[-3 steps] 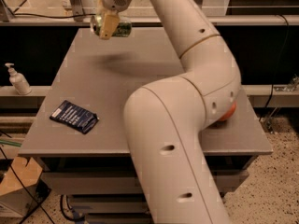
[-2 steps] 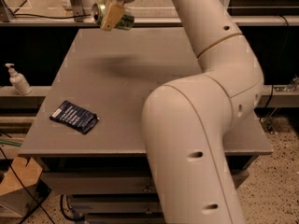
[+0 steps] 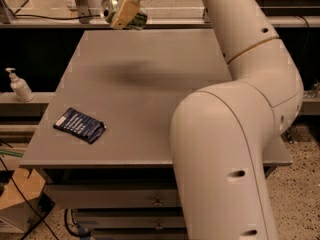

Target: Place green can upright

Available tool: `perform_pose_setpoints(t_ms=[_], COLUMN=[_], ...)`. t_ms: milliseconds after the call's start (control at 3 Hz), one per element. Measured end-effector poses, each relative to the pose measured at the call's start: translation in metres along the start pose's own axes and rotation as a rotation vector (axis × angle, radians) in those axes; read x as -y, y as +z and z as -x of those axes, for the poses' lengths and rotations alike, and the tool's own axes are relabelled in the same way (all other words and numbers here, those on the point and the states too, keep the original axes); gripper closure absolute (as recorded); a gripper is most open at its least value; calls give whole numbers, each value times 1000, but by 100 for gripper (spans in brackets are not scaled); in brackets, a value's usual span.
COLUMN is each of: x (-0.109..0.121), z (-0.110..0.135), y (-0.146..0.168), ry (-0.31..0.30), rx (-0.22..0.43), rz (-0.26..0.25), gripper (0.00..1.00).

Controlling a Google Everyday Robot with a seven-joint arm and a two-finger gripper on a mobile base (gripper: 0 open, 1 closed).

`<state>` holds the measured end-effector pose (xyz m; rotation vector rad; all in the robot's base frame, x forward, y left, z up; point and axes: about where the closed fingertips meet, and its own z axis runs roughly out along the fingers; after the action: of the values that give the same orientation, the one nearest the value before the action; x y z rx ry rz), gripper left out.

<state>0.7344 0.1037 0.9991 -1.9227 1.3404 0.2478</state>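
Observation:
The green can (image 3: 134,21) lies sideways in my gripper (image 3: 123,13), held in the air above the far edge of the grey table (image 3: 150,89). Its silver end (image 3: 108,7) faces left. The gripper's pale fingers (image 3: 123,14) are shut around the can's body. A soft shadow of the can lies on the tabletop below. My big white arm reaches in from the right and covers the right side of the table.
A dark blue packet (image 3: 80,125) lies flat near the table's front left corner. A white pump bottle (image 3: 20,87) stands on a ledge to the left. Drawers sit under the table, and a rail runs behind its far edge.
The gripper with the can has risen and moved a little to the right, further above the table's far edge. The arm has swung with it.

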Motion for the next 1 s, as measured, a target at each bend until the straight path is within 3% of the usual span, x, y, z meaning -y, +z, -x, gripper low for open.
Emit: perform_pose_setpoints(t_ms=[333,1000], x=[-2,-4], z=[-3,-17], y=[7,0], ry=[20,197], rx=[15,195], rz=[10,-55], gripper=[100,100])
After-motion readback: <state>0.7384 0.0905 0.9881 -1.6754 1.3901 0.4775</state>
